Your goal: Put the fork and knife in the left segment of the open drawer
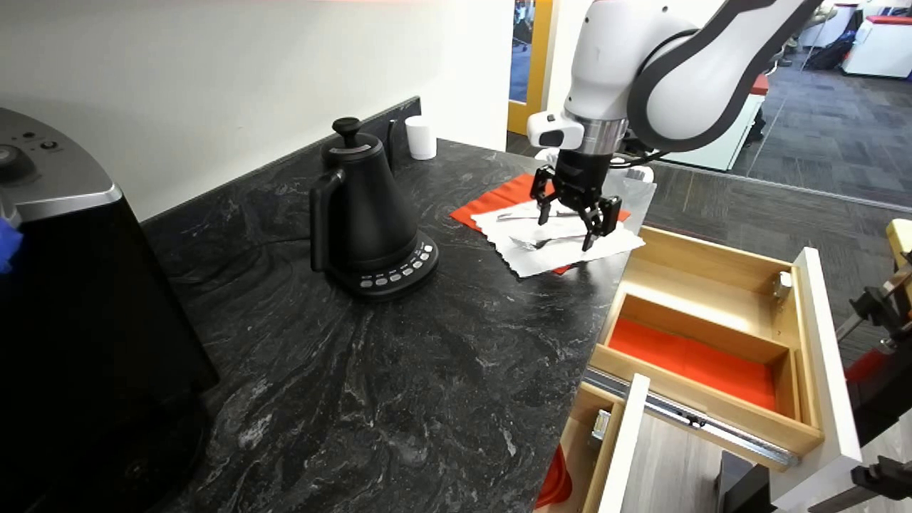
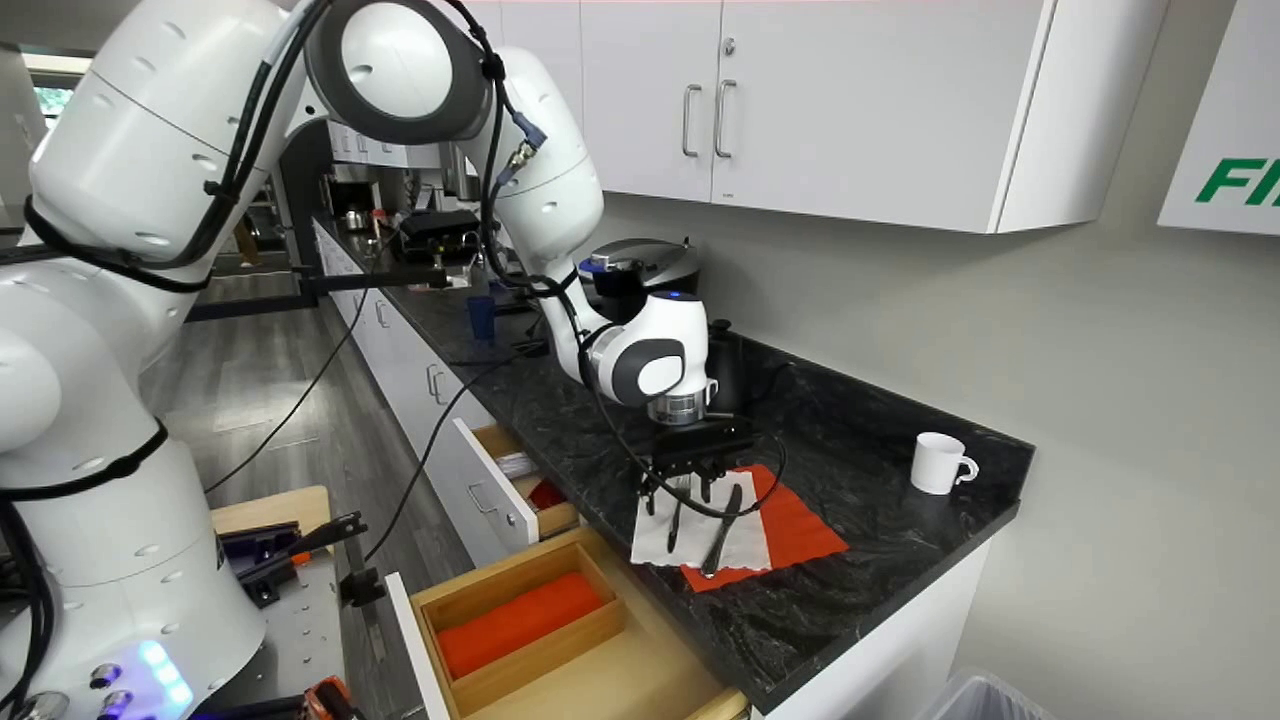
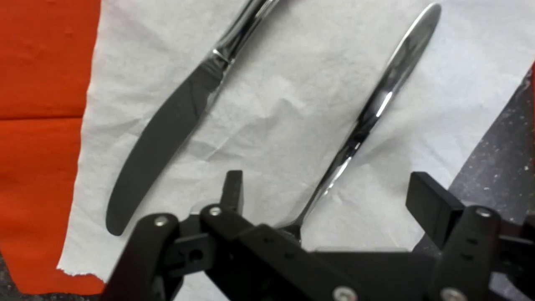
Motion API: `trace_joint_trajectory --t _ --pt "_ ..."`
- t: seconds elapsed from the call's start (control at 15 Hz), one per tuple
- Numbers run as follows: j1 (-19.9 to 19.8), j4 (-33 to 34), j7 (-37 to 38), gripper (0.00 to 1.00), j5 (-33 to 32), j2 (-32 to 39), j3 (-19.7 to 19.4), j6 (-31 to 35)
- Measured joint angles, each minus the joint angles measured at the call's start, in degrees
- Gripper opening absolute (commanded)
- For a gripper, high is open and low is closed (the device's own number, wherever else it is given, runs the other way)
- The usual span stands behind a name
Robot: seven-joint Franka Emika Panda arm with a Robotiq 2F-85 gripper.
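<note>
The fork [image 3: 368, 117] lies on a white paper napkin [image 3: 267, 138] in the wrist view, its tines hidden behind the gripper. The fork also shows in an exterior view [image 2: 676, 525]. The knife [image 3: 165, 129] lies beside it on the same napkin, outside the jaws; it also shows in an exterior view [image 2: 722, 540]. My gripper [image 3: 328, 188] is open above the fork, with the fork's neck between its spread fingers and nothing held. It also shows in both exterior views [image 1: 566, 229] [image 2: 677, 492]. The open drawer [image 1: 826, 342] has the left segment [image 1: 695, 360] with its red-orange floor [image 2: 520, 622].
A red-orange napkin [image 2: 795, 525] lies under the white one on the dark counter [image 1: 427, 370]. A black kettle [image 1: 370, 199] and a white mug [image 2: 938, 463] stand on the counter. Another partly open drawer [image 2: 490, 495] is alongside. White cabinets [image 2: 850, 100] hang above.
</note>
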Motion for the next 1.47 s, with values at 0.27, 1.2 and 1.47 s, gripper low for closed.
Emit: trace_joint_trajectory --t 0.27,1.2,1.47 --pt "0.0 -0.1 0.0 0.73 0.6 -1.0 0.0 -0.4" --pt "-0.4 0.0 0.0 0.02 5.8 -1.2 0.4 -3.9" --pt "-0.6 0.0 0.0 0.05 6.1 -1.2 0.5 -4.2"
